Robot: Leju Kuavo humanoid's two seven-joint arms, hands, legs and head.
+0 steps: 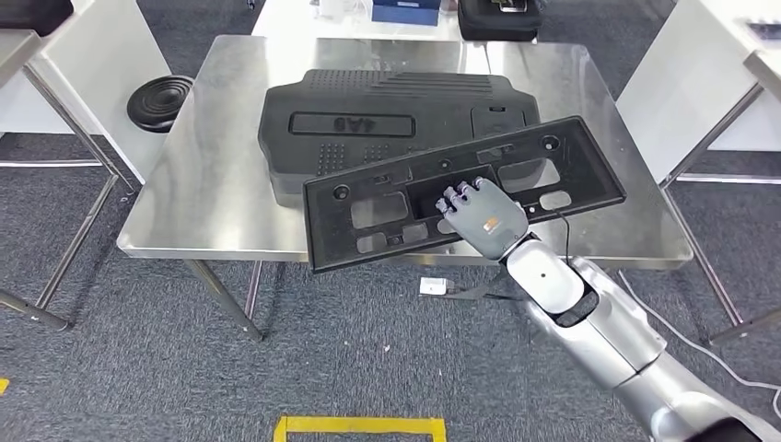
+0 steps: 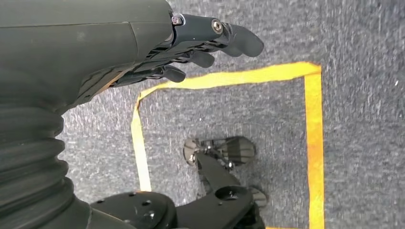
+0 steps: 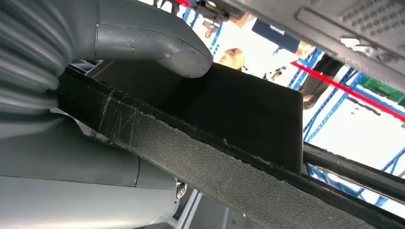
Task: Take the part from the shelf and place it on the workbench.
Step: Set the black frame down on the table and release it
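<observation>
Seen from the head: right hand (image 1: 485, 214) gripping a long black perforated part (image 1: 387, 207) at its middle, held tilted above the near edge of a steel workbench (image 1: 212, 216), with a larger black moulded panel (image 1: 368, 101) lying beyond the hand. Seen from the right wrist: grey thumb (image 3: 162, 45) pressed on one face of the part's (image 3: 248, 109) rough edge. Seen from the left wrist: left hand (image 2: 200, 45) hanging over grey carpet and yellow floor tape (image 2: 313, 143), fingers loosely extended, holding nothing

A steel table (image 1: 175, 198) on angled legs is set on grey carpet floor (image 1: 138, 368). A large black moulded cover (image 1: 387, 115) is laid flat at its middle, extended toward the far edge. Yellow tape (image 1: 359, 425) is stuck on the floor before the near edge.
</observation>
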